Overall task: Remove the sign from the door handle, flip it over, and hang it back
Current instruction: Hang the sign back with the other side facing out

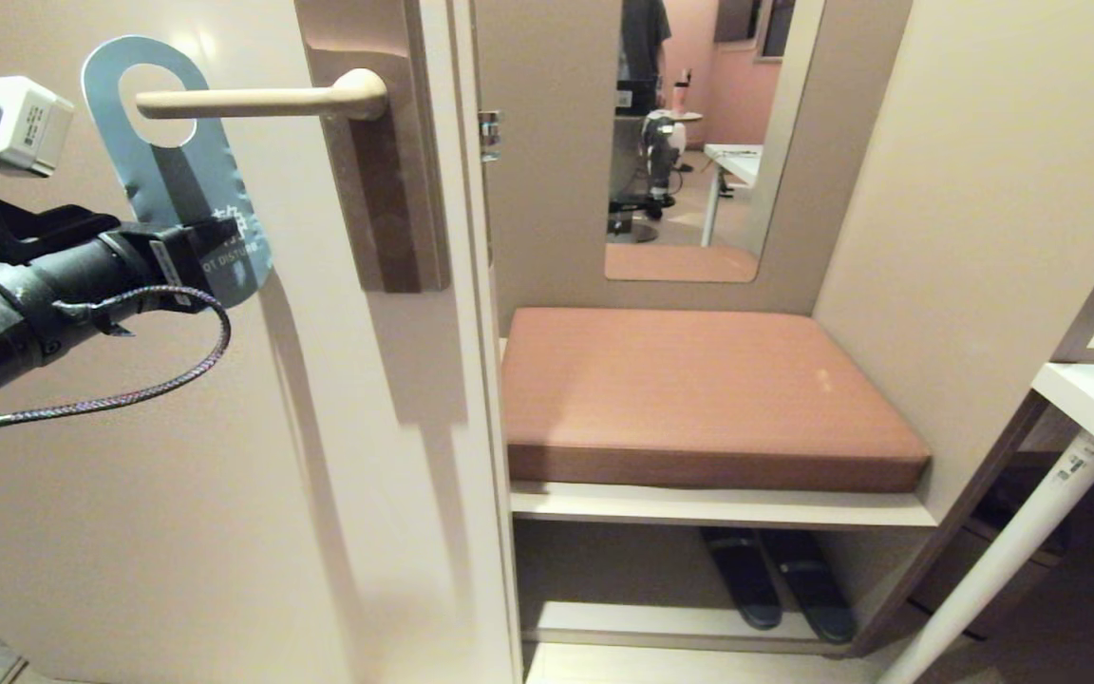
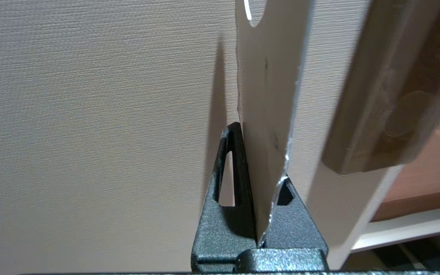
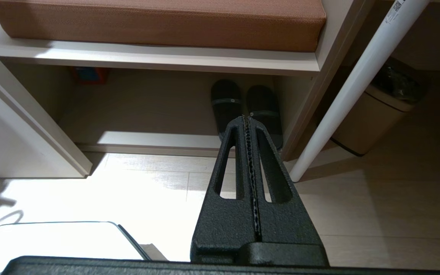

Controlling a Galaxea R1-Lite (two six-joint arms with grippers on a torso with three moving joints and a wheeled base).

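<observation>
The sign (image 1: pixel 177 185) shows its blue side in the head view, tilted. Its oval hole sits around the free tip of the cream door handle (image 1: pixel 262 100), which juts from a brown backplate (image 1: pixel 386 190). My left gripper (image 1: pixel 224 233) is shut on the sign's lower end. The left wrist view has the sign (image 2: pixel 269 76) edge-on, its pale side showing, pinched in the left gripper (image 2: pixel 262 152) close to the door, with the backplate (image 2: pixel 376 95) beside it. My right gripper (image 3: pixel 247 118) hangs low over the floor, shut and holding nothing.
Right of the door edge is a niche with a brown cushioned bench (image 1: pixel 699 389), a mirror (image 1: pixel 699 142) reflecting a person, and dark slippers (image 1: pixel 775 579) beneath. A white table leg (image 1: pixel 1012 560) slants at the right. A bin (image 3: pixel 376 114) stands behind it.
</observation>
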